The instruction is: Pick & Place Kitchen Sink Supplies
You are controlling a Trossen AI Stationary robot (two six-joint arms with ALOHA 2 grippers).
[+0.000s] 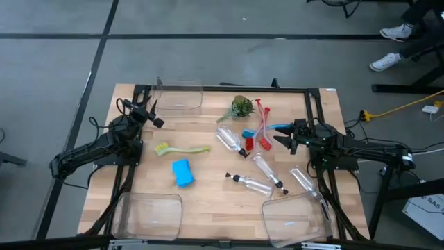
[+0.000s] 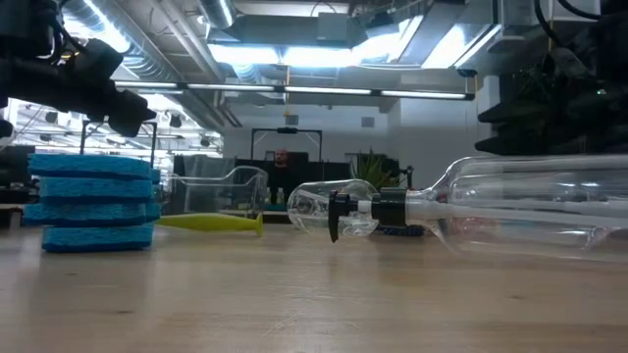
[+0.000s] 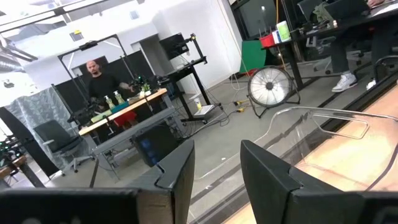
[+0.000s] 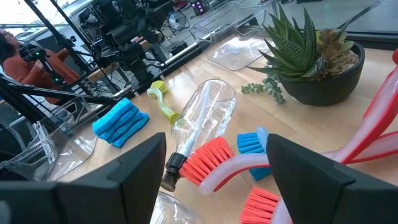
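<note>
Several clear pump bottles [image 1: 231, 141] [image 1: 269, 172] [image 1: 250, 183] lie on their sides mid-table. A blue sponge [image 1: 182, 172] and a yellow-green brush [image 1: 182, 148] lie left of them. Red brushes [image 1: 263, 129] and a blue brush [image 1: 248, 133] lie crossed near a potted plant [image 1: 241, 106]. My right gripper [image 1: 281, 136] hovers open just right of the brush heads; in its wrist view [image 4: 217, 152] the red bristles [image 4: 205, 163] and a bottle [image 4: 202, 115] lie ahead. My left gripper [image 1: 151, 114] is open above the far-left table, touching nothing [image 3: 214, 177].
Clear bins stand at the far edge [image 1: 179, 96], the near-left corner [image 1: 146, 212] and the near-right corner [image 1: 291, 217]. Another bottle [image 1: 305, 182] lies next to the near-right bin. A black frame rims the table. People show in the room beyond the table.
</note>
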